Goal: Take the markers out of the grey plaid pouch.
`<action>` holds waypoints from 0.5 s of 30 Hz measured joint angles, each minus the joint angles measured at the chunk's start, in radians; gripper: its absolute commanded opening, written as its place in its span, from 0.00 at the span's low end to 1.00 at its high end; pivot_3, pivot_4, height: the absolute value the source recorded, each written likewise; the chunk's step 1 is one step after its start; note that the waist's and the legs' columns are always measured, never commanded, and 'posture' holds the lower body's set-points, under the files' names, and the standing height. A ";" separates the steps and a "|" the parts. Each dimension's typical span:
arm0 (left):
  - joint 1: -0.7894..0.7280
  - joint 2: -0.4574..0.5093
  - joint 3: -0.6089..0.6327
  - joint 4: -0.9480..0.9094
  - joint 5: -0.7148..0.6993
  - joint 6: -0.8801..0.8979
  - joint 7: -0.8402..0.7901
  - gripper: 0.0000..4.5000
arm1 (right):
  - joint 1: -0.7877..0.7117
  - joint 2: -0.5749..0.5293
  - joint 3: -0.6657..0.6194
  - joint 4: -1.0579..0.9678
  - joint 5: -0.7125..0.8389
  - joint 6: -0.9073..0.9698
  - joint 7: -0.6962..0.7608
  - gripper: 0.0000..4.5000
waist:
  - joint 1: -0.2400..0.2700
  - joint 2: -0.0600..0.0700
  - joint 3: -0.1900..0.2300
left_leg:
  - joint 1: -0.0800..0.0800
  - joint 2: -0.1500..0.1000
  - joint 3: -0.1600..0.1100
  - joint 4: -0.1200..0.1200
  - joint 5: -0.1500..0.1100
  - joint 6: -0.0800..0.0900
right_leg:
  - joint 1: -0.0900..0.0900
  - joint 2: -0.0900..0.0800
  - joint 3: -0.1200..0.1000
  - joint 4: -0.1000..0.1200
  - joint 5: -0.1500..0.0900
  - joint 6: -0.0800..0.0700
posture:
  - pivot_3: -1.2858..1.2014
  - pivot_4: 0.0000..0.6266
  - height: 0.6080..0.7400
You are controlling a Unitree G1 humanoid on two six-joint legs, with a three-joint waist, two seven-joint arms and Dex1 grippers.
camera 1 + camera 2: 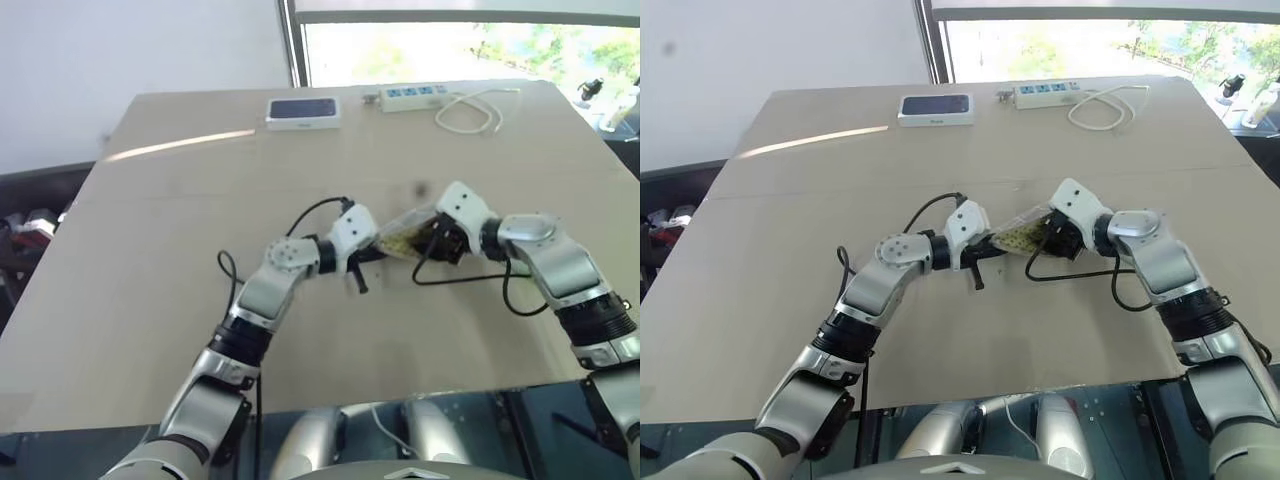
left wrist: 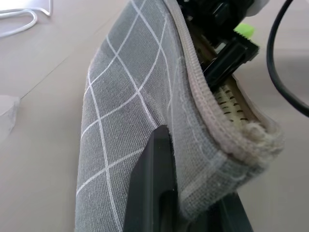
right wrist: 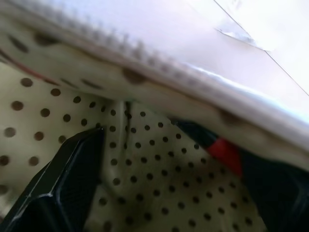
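Over the middle of the table (image 1: 150, 300), the two arms meet around the grey plaid pouch (image 2: 130, 111). The left hand (image 2: 193, 203) is clamped together on one end of the pouch, one black finger lying flat against the grid-lined outside, and it holds the pouch off the table with its long axis running across, from the left hand toward the right one. The open mouth, edged by its zip and showing the dotted tan lining (image 3: 159, 183), faces the right arm.

The right hand (image 3: 169, 203) is the one that matters for the next move. Its fingers stand wide apart and are already inside the mouth of the pouch, one dark finger to either side of the lining. Straight ahead of them, deeper in and close to one finger, lies the red marker (image 3: 224, 152), a red band showing on a dark barrel that runs along the pouch's length. It sits between the spread fingers but I cannot see that either one touches it yet.

The lime-green marker (image 2: 244, 30) peeks out as a bright tip on the table under the right arm, outside the pouch.

To my eye the right hand only has to press a little further along the pouch's axis and close.
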 measured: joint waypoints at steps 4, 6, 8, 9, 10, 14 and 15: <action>-0.005 0.046 -0.056 0.013 0.089 -0.133 -0.008 0.00 | -0.002 0.019 0.016 0.092 -0.030 -0.144 0.010 0.98 | -0.002 0.000 0.000 | 0.001 0.000 0.001 -0.001 0.000 0.000 | 0.000 0.000 0.000 0.000 0.000 0.000 | 0.52 0.24 1.00; -0.012 0.053 -0.061 0.025 0.120 -0.180 0.005 0.00 | -0.003 0.031 0.014 0.119 -0.035 -0.182 0.010 0.98 | -0.002 0.000 0.000 | 0.001 0.000 0.001 0.000 0.000 0.000 | 0.000 0.000 0.000 0.000 0.000 0.000 | 0.52 0.24 1.00; -0.027 0.061 -0.062 0.042 0.142 -0.210 0.014 0.00 | -0.005 0.040 0.012 0.141 -0.041 -0.214 0.012 0.98 | -0.001 0.000 0.000 | 0.001 0.000 0.001 0.000 0.000 0.000 | 0.000 0.000 0.000 0.000 0.000 0.000 | 0.52 0.24 1.00; -0.035 0.072 -0.066 0.048 0.160 -0.236 0.017 0.00 | -0.010 0.047 0.011 0.155 -0.042 -0.227 0.013 0.98 | -0.002 0.000 0.000 | 0.001 0.000 0.001 0.000 0.000 0.000 | 0.000 0.000 0.000 0.001 0.000 0.000 | 0.52 0.24 1.00; -0.045 0.086 -0.070 0.056 0.180 -0.267 0.019 0.00 | -0.017 0.054 0.011 0.171 -0.044 -0.241 0.014 0.98 | -0.002 0.000 0.000 | 0.001 0.000 0.001 0.000 0.000 0.000 | 0.000 0.000 0.000 0.001 0.000 0.000 | 0.52 0.24 1.00; -0.072 0.129 -0.094 0.086 0.262 -0.389 0.032 0.00 | -0.037 0.070 0.011 0.221 -0.064 -0.297 0.015 0.98 | -0.001 0.000 0.000 | 0.001 0.000 0.001 0.000 0.000 0.000 | 0.000 0.000 0.000 0.000 0.000 0.000 | 0.52 0.24 1.00; -0.077 0.133 -0.099 0.093 0.275 -0.406 0.035 0.00 | -0.037 0.072 0.012 0.227 -0.068 -0.305 0.014 0.98 | -0.001 0.000 0.000 | 0.001 0.000 0.001 0.000 0.000 0.000 | 0.000 0.000 0.000 0.000 0.000 0.000 | 0.52 0.24 1.00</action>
